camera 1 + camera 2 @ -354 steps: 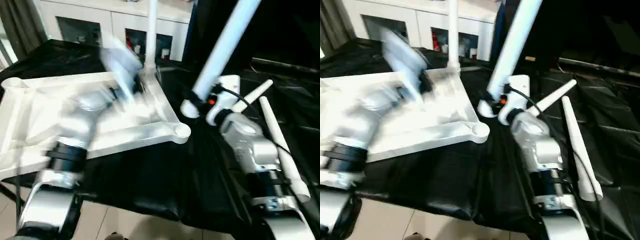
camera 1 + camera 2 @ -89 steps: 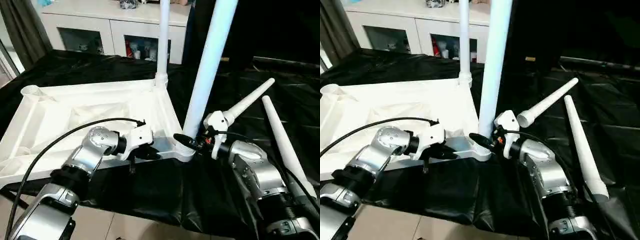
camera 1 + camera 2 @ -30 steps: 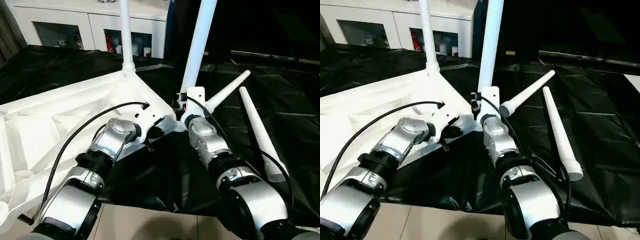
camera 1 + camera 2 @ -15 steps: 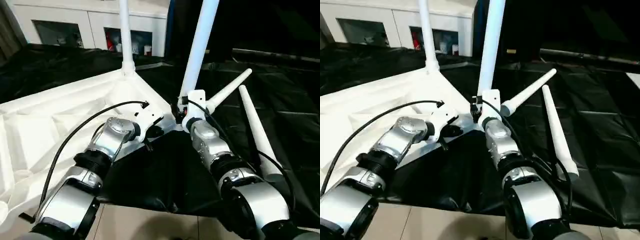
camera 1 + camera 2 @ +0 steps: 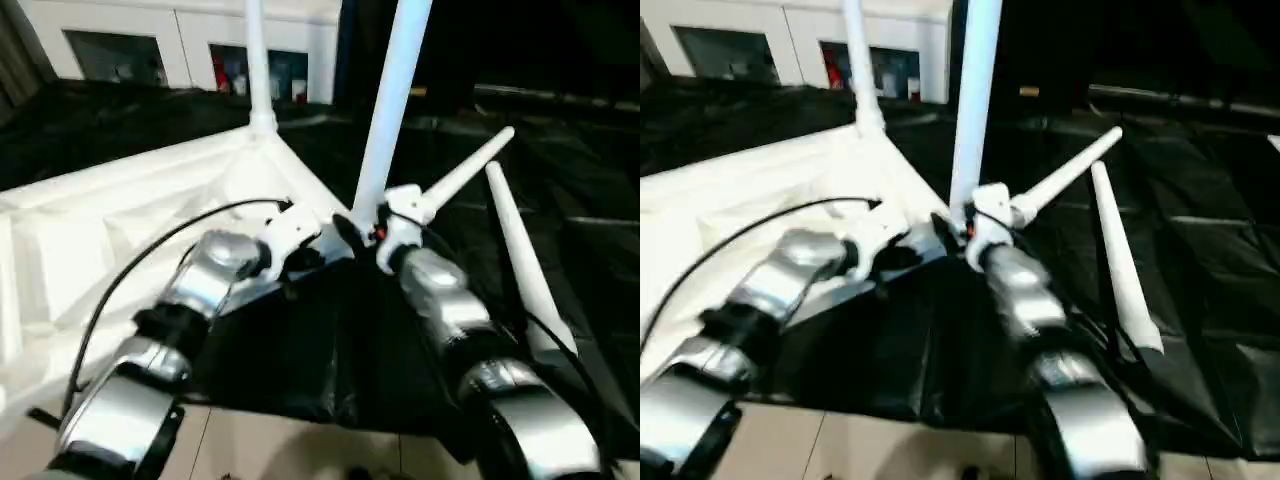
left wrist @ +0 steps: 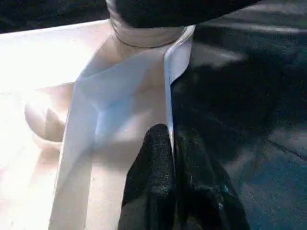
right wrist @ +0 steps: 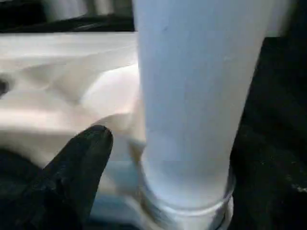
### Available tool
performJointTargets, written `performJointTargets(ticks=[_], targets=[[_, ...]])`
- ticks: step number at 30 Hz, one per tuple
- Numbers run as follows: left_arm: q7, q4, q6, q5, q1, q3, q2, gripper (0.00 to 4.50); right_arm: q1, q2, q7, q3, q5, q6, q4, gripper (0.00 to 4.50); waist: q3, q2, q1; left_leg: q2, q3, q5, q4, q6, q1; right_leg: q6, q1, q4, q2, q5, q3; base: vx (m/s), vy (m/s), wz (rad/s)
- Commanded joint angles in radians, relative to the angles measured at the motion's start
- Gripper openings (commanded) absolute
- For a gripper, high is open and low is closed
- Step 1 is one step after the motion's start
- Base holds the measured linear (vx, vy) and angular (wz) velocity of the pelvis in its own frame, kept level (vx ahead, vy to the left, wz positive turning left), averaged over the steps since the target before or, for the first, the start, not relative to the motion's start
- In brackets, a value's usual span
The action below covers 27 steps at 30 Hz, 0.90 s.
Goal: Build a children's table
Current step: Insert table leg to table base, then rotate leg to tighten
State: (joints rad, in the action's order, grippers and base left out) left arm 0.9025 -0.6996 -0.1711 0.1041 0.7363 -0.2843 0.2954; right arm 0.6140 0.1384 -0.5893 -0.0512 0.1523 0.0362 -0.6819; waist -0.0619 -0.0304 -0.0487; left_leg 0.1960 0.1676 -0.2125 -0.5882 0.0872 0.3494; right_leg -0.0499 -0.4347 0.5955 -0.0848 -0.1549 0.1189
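Note:
The children's table top [image 5: 110, 225] lies upside down on black cloth, ribbed side up. One white leg [image 5: 255, 60] stands in its far corner socket. A second leg [image 5: 392, 100] stands in the near right socket. My left gripper [image 6: 170, 139] is shut on the thin rim of the top, just beside that socket. My right gripper [image 5: 360, 228] is at the base of the second leg, open: its one visible black finger [image 7: 81, 163] stands a little apart from the tube [image 7: 192, 96]. Two loose legs [image 5: 465, 170] [image 5: 520, 255] lie on the cloth to the right.
Black cloth [image 5: 570, 140] covers the work surface, and its front edge hangs down to a tiled floor [image 5: 270, 450]. A white cabinet with glass doors [image 5: 150, 40] stands behind the table top. Beyond the loose legs the background is dark.
My right gripper's fingers have spread away from the standing leg. The left gripper keeps its pinch on the rim. The whole picture has shifted slightly with the camera.

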Motion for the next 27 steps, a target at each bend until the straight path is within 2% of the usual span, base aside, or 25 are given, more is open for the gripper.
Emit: performJointTargets(ticks=[1, 4, 5, 6, 9, 11, 12, 14, 15, 17, 19, 22, 27], targets=[[0.038, 0.022, 0.046, -0.004, -0.016, -0.017, 0.013, 0.00, -0.028, 0.034, -0.096, -0.040, 0.023, 0.067, 0.095, 4.41, 0.074, 0.003, -0.007, 0.035, -0.001, -0.071, 0.061, -0.140, 0.007, -0.210, 0.092, -0.059, -0.071, -0.159, -0.066, 0.000, 0.000, 0.00], [0.072, 0.034, 0.079, -0.017, -0.031, -0.016, 0.026, 0.00, -0.064, 0.076, -0.152, -0.055, 0.034, 0.075, 0.158, 4.41, 0.073, 0.004, -0.012, 0.032, 0.002, -0.104, 0.061, -0.093, 0.005, -0.176, 0.089, -0.070, -0.069, -0.237, -0.066, 0.000, 0.000, 0.00], [0.124, 0.066, 0.087, -0.041, -0.058, -0.013, 0.044, 0.00, -0.115, 0.127, -0.227, -0.056, 0.068, 0.100, 0.248, 4.41, 0.073, 0.006, -0.014, 0.034, 0.002, -0.105, 0.062, -0.087, 0.005, -0.171, 0.089, -0.069, -0.069, -0.236, -0.067, 0.000, 0.000, 0.00], [0.166, 0.090, 0.114, -0.059, -0.075, -0.014, 0.052, 0.00, -0.141, 0.150, -0.258, -0.055, 0.081, 0.118, 0.291, 4.41, 0.075, 0.005, -0.020, 0.036, 0.001, -0.088, 0.061, -0.092, 0.006, -0.170, 0.091, -0.064, -0.067, -0.200, -0.068, 0.000, 0.000, 0.00], [0.235, 0.137, 0.140, -0.082, -0.103, -0.021, 0.074, 0.00, -0.200, 0.202, -0.327, -0.069, 0.103, 0.174, 0.397, 4.41, 0.077, 0.003, -0.020, 0.036, 0.001, -0.061, 0.059, -0.103, 0.008, -0.188, 0.090, -0.054, -0.064, -0.126, -0.067, 0.000, 0.000, 0.00], [0.291, 0.173, 0.137, -0.106, -0.122, -0.026, 0.090, 0.00, -0.235, 0.243, -0.372, -0.096, 0.101, 0.196, 0.450, 4.41, 0.078, 0.004, -0.021, 0.036, 0.001, -0.061, 0.059, -0.105, 0.007, -0.193, 0.090, -0.053, -0.065, -0.125, -0.066, 0.000, 0.000, 0.00], [0.327, 0.195, 0.137, -0.124, -0.134, -0.028, 0.098, 0.00, -0.249, 0.263, -0.389, -0.112, 0.086, 0.198, 0.468, 4.41, 0.076, 0.009, -0.023, 0.037, 0.002, -0.065, 0.059, -0.100, 0.006, -0.191, 0.089, -0.055, -0.066, -0.141, -0.067, 0.000, 0.000, 0.00], [0.349, 0.217, 0.124, -0.137, -0.144, -0.031, 0.103, 0.00, -0.253, 0.271, -0.392, -0.124, 0.066, 0.187, 0.462, 4.41, 0.075, 0.007, -0.023, 0.036, 0.003, -0.080, 0.059, -0.092, 0.006, -0.187, 0.087, -0.060, -0.066, -0.165, -0.066, 0.000, 0.000, 0.00], [0.355, 0.227, 0.127, -0.140, -0.149, -0.032, 0.104, 0.00, -0.258, 0.277, -0.389, -0.136, 0.048, 0.175, 0.461, 4.41, 0.074, 0.006, -0.024, 0.034, 0.005, -0.099, 0.060, -0.079, 0.004, -0.178, 0.084, -0.066, -0.065, -0.206, -0.066, 0.000, 0.000, 0.00], [0.358, 0.239, 0.124, -0.142, -0.155, -0.033, 0.105, 0.00, -0.263, 0.279, -0.383, -0.146, 0.028, 0.159, 0.454, 4.41, 0.075, 0.005, -0.028, 0.035, 0.005, -0.101, 0.060, -0.071, 0.003, -0.172, 0.084, -0.066, -0.066, -0.216, -0.066, 0.000, 0.000, 0.00], [0.361, 0.252, 0.122, -0.141, -0.161, -0.034, 0.105, 0.00, -0.262, 0.268, -0.343, -0.154, -0.018, 0.104, 0.418, 4.41, 0.075, 0.005, -0.034, 0.034, 0.005, -0.092, 0.059, -0.060, 0.004, -0.157, 0.084, -0.066, -0.065, -0.230, -0.065, 0.000, 0.000, 0.00], [0.368, 0.265, 0.120, -0.141, -0.167, -0.038, 0.107, 0.00, -0.262, 0.244, -0.324, -0.139, -0.005, 0.097, 0.402, 4.41, 0.077, 0.004, -0.040, 0.034, 0.004, -0.074, 0.059, -0.058, 0.005, -0.152, 0.085, -0.061, -0.064, -0.213, -0.066, 0.000, 0.000, 0.00], [0.365, 0.285, 0.112, -0.139, -0.179, -0.036, 0.104, 0.00, -0.264, 0.227, -0.319, -0.136, 0.013, 0.081, 0.399, 4.41, 0.079, 0.006, -0.040, 0.034, 0.003, -0.058, 0.056, -0.068, 0.006, -0.166, 0.087, -0.053, -0.062, -0.161, -0.065, 0.000, 0.000, 0.00]])
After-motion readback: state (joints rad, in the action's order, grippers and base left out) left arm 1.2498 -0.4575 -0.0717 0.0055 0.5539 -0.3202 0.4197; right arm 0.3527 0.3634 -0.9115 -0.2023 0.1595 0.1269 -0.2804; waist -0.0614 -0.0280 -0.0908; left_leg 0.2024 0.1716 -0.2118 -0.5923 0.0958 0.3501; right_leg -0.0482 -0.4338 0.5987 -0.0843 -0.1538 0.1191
